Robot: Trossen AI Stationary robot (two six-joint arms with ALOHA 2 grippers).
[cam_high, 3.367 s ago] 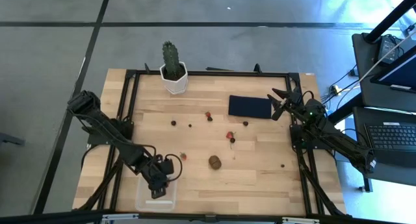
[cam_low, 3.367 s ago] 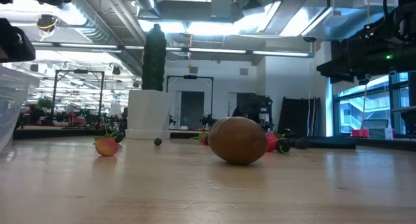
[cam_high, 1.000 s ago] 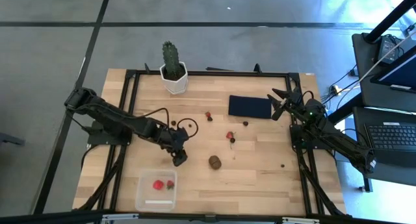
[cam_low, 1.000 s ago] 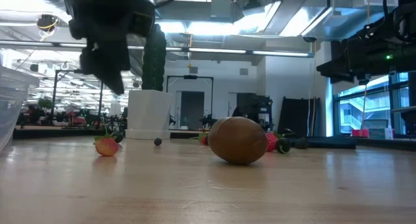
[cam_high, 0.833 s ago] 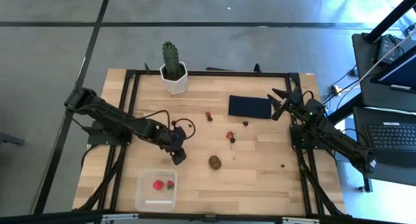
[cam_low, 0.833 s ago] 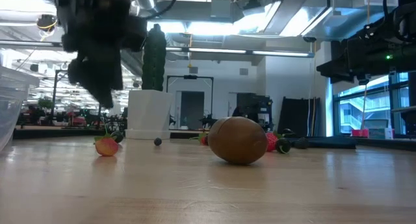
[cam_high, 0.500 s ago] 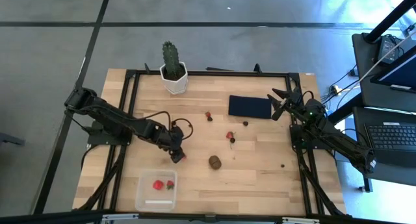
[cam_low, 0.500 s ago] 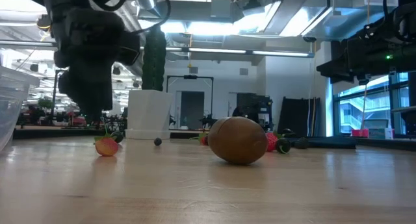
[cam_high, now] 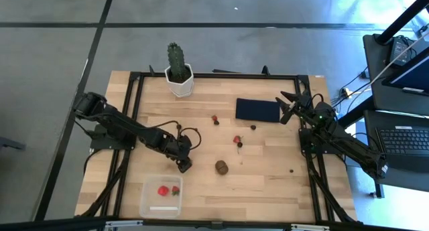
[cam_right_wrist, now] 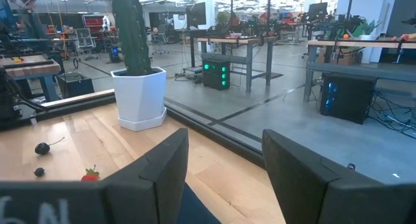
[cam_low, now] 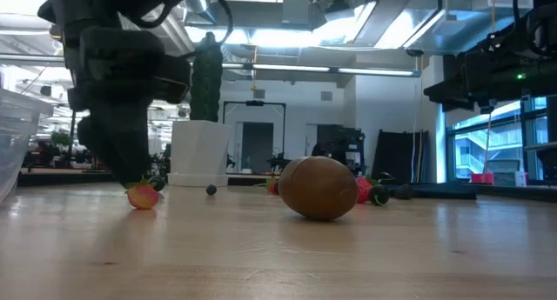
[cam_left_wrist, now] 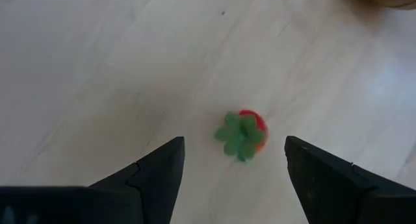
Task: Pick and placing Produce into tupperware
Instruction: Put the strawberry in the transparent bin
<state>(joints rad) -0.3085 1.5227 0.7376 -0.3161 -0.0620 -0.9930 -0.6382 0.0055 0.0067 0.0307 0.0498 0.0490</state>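
At the counter's near left, your clear tupperware holds two red fruits, your left end effector hangs spread over a lone strawberry, the kiwi lies just beyond, and your right end effector waits spread by the navy rectangle.

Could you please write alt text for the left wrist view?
The left end effector hovers open directly above a small red strawberry with green leaves, lying on the pale wooden table between its two dark fingers.
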